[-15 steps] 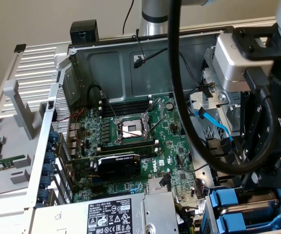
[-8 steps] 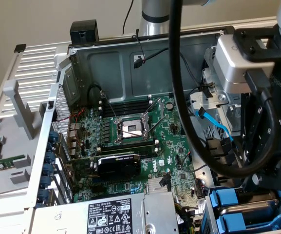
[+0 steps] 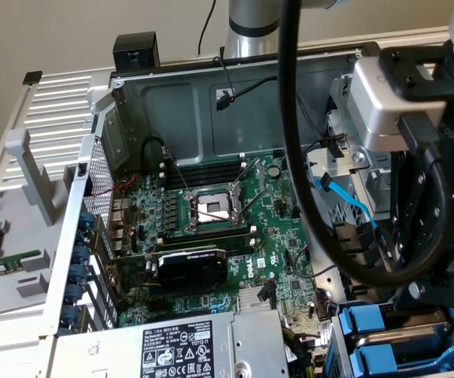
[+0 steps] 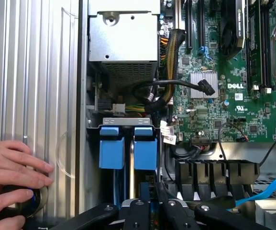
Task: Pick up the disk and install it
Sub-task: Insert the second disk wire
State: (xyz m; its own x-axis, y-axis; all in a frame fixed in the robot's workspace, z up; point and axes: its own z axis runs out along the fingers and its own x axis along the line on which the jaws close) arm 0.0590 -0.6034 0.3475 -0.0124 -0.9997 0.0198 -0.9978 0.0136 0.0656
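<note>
- Gripper (image 4: 149, 211): fingers nearly closed; whether they clamp anything cannot be told.
- Disk (image 4: 145, 146): blue carrier seated in the drive bay (image 4: 127, 121), directly ahead of the fingertips, close.
- A person's hand (image 4: 11, 179) rests on the chassis panel (image 4: 32, 72) alongside.

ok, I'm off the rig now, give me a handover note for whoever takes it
Gripper: low over the metal drive bay, at the corner of the open computer case; whether it holds anything can't be told.
Disk: two bright blue plastic disk carriers sit side by side in that bay; which one is the job's disk is unclear.
Done: a carrier is at the bay, under the gripper.
Left: confirm the seating.
Note: a person's hand rests on the ribbed grey panel beside the bay.
</note>
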